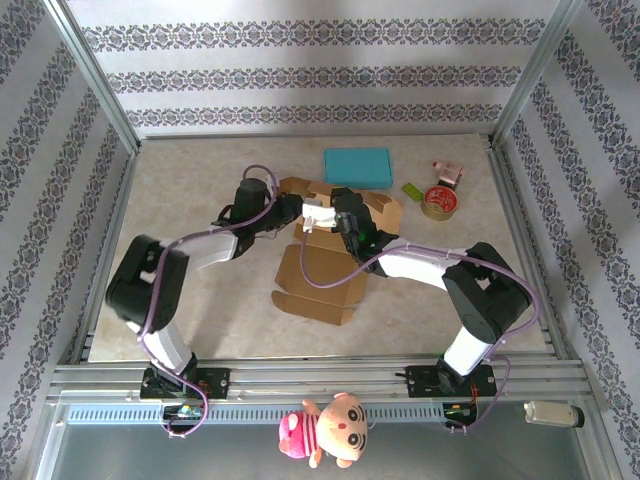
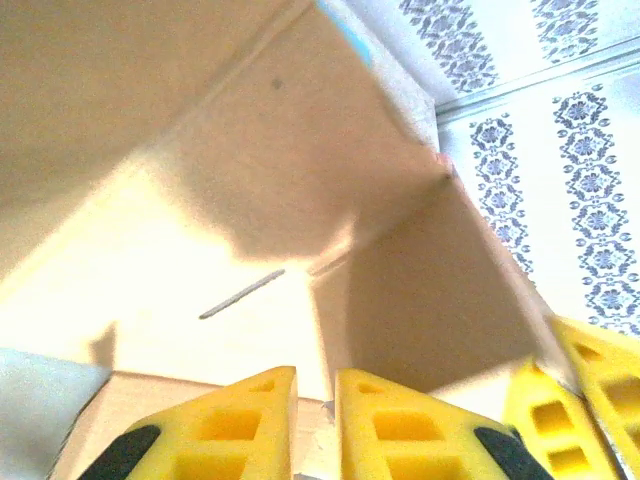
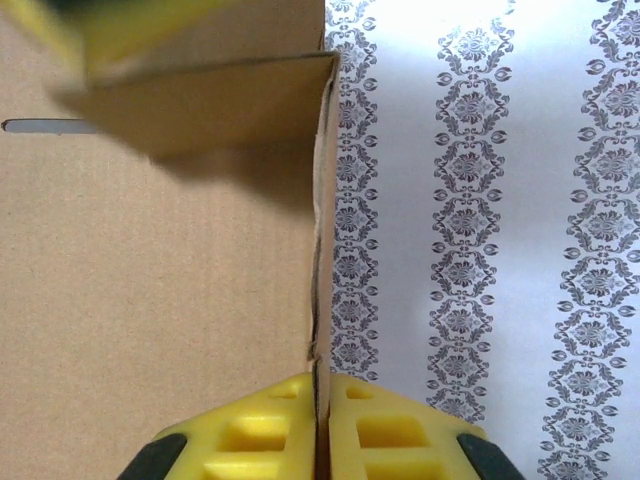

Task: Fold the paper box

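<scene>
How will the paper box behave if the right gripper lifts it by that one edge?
Probably light: the paper box is thin brown card, seen edge-on in the right gripper. Likely floppy at the creases, since its flaps stand at different angles, so the flat part may sag. The pinched wall could bend.

Landmark: paper box [image 1: 318, 275], mid-table [image 1: 200, 200].
- Box near panel flat on table, far end raised.
- Left gripper [image 1: 292, 208] at box far-left part.
- Right gripper [image 1: 345, 222] at box far-right part, box edge between its fingers.
- Flat pack [image 1: 357, 165] behind box.
- Small stick [image 1: 411, 191], tape roll [image 1: 439, 202] and small block [image 1: 447, 174] behind-right of box.
- Plush doll [image 1: 325, 432] before box, beyond table near edge.
</scene>
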Controlling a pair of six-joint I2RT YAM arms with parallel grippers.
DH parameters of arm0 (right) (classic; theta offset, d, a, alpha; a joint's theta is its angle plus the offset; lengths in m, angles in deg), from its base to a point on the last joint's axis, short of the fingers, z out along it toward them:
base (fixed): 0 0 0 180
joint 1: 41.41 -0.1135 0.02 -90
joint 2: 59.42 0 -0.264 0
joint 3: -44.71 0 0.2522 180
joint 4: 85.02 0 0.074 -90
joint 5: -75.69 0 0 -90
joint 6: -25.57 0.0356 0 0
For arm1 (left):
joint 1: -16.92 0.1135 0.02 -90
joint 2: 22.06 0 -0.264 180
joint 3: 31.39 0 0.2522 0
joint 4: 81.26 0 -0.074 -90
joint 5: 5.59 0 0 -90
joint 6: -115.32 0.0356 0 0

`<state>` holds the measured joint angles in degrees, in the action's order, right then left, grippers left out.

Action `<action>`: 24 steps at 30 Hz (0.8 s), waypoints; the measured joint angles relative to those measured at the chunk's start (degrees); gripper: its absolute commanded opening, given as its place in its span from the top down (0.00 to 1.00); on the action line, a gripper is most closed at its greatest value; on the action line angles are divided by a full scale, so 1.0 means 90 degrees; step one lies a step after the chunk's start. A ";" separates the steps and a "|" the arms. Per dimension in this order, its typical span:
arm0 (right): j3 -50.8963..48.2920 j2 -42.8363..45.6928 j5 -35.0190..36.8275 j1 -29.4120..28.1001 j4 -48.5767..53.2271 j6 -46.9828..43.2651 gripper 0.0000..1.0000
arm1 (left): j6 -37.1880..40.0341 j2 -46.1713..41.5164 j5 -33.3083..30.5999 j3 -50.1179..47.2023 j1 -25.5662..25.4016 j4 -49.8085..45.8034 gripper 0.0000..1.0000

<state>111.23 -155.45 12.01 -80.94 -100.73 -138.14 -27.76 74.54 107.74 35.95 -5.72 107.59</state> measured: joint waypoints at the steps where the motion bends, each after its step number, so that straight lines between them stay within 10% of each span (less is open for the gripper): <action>1: -0.0002 0.0012 -0.0002 0.0002 0.0002 0.0000 0.89 | 0.0192 -0.0282 -0.0187 -0.0092 -0.0024 -0.0141 0.83; 11: -0.0015 0.0061 0.0000 0.0005 0.0000 -0.0022 0.88 | 0.1314 -0.0687 -0.2135 -0.0401 -0.0908 -0.1826 0.82; 24: -0.0170 0.0185 0.0000 0.0002 0.0000 -0.0087 0.87 | 0.1809 0.0549 -0.2786 -0.0185 -0.0884 -0.2069 0.81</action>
<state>109.70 -153.78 12.01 -80.92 -100.73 -138.93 -11.47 79.48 82.67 34.29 -13.67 88.96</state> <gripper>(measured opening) 0.124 0.188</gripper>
